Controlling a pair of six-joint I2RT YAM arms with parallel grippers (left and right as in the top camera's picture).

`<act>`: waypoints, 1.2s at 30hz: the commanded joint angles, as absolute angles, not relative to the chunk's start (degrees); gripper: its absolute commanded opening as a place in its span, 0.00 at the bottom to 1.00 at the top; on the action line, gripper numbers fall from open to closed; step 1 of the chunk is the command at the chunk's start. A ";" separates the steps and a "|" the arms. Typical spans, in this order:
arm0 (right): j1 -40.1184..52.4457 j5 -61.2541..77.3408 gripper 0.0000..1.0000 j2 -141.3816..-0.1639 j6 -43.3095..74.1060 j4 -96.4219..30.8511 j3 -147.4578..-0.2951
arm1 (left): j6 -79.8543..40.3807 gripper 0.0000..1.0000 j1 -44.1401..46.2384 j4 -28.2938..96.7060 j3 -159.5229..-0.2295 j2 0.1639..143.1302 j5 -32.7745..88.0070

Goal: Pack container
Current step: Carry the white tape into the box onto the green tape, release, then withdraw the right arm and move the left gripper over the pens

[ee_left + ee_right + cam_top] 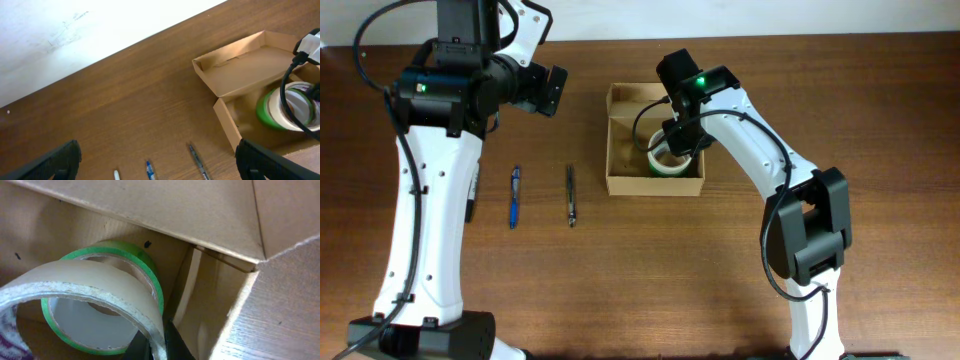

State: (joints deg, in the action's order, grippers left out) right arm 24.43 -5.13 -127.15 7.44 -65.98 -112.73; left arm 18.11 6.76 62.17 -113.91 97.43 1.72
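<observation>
Two arms work at a wooden counter [620, 285] where a small cardboard box [655, 187] sits with its flap [240, 62] open, in the far middle of the surface between the arms.

The right pincer [676, 140] reaches down into the right part of the box. In the wrist view it is clamped [156, 346] on the wall of a clear roll [90, 282] of tape, with a dark finger on either side of the band. The roll is flat inside the box. A green roll [142, 257] is also inside, just behind the clear one and close to a cardboard wall. The frames do not show whether the two rolls touch.

The left pincer [553, 90] hangs over bare wood well left of the box, near the counter's far edge. Its jaws are spread wide and hold nothing. Its own camera looks past the two dark fingertips [57, 161] toward the box.

A blue pen [515, 196] and a dark pen [571, 195] lie side by side but apart on the counter, left of the box and outside it. Both run roughly parallel to the box's left wall.
</observation>
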 commanded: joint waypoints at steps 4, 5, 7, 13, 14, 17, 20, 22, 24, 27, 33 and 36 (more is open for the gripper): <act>24.67 -5.58 0.42 -127.09 7.97 -66.67 -113.80 | 19.03 0.99 6.59 62.19 -114.58 97.71 2.76; 24.67 -5.56 0.47 -127.09 7.97 -66.67 -113.80 | 19.03 0.99 6.59 62.19 -114.58 97.71 2.76; 24.67 -5.10 0.52 -127.09 7.99 -66.67 -113.80 | 19.03 0.99 6.59 62.19 -114.58 97.71 2.76; 24.69 -4.99 0.67 -127.00 7.97 -69.19 -117.84 | 19.00 0.99 6.59 61.58 -114.58 97.71 2.79; 24.71 -5.02 0.68 -127.00 7.94 -70.59 -120.27 | 19.00 0.99 6.59 61.30 -114.58 97.71 2.79; 24.73 -5.02 0.70 -127.00 7.94 -76.55 -131.72 | 18.96 0.99 6.59 60.71 -114.58 97.71 2.76; 24.71 -5.87 0.79 -127.00 7.77 -84.62 -145.51 | 18.96 0.99 6.50 60.80 -114.58 97.84 2.66; 24.67 -9.76 0.88 -127.00 7.81 -91.33 -155.54 | 18.85 0.99 6.11 60.99 -114.58 98.24 2.52; 24.36 -14.79 0.99 -127.00 8.03 -97.47 -164.35 | 17.67 0.99 5.32 61.58 -114.56 99.18 2.35; 23.09 -15.77 0.99 -124.01 8.01 -97.14 -170.06 | 14.13 0.99 3.22 61.98 -114.37 101.62 2.09; 17.69 -15.68 0.99 -119.22 10.39 -97.34 -169.82 | 9.69 0.99 -1.37 64.90 -114.34 107.94 -1.34; 14.98 -15.73 0.99 -118.13 10.33 -97.34 -169.82 | 9.96 1.00 -3.97 66.74 -114.34 110.39 -1.32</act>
